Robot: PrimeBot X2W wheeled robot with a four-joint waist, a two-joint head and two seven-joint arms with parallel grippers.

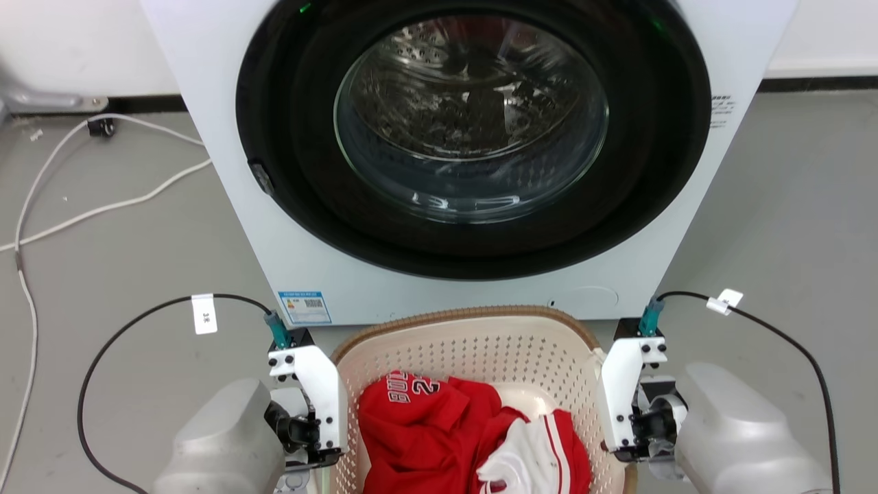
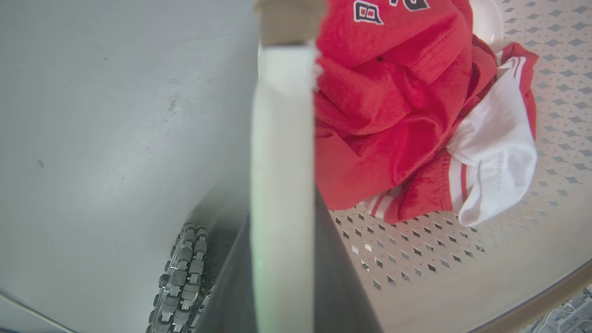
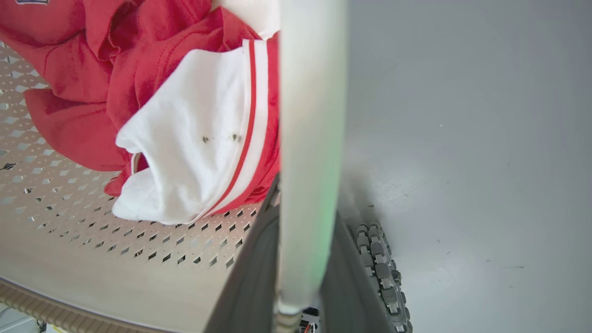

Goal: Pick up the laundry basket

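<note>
The laundry basket point(image 1: 473, 317) sits bottom centre of the head view, right in front of the washing machine point(image 1: 480, 296), with a red jersey point(image 1: 418, 429) bunched up inside. To me the grab looks made, so the step in hand is the lift itself.

My two cents on doing it well: raise both arms together at the same rate so the basket stays level. Otherwise it tips and one handle could twist out of the fingers. Go straight up first, since the washer front is just behind the far rim. The load looks light and soft, so I'd worry less about weight and more about smooth plastic slipping.

Pose-wise, the left gripper point(image 1: 319, 446) is at lower left, hard against the basket's side. The right gripper point(image 1: 621, 446) mirrors it at lower right, and the forearms come in from the bottom corners.

In the left wrist view the left handle point(image 2: 282, 138) runs up the middle of the frame with the dark fingers point(image 2: 233, 296) tight on either side. I see no gap, so I'd say they're pinching it. Same story in the right wrist view, with the right handle point(image 3: 312, 115) and its fingers point(image 3: 249, 286).

Can't tell if the basket's bottom is off the floor.
</note>
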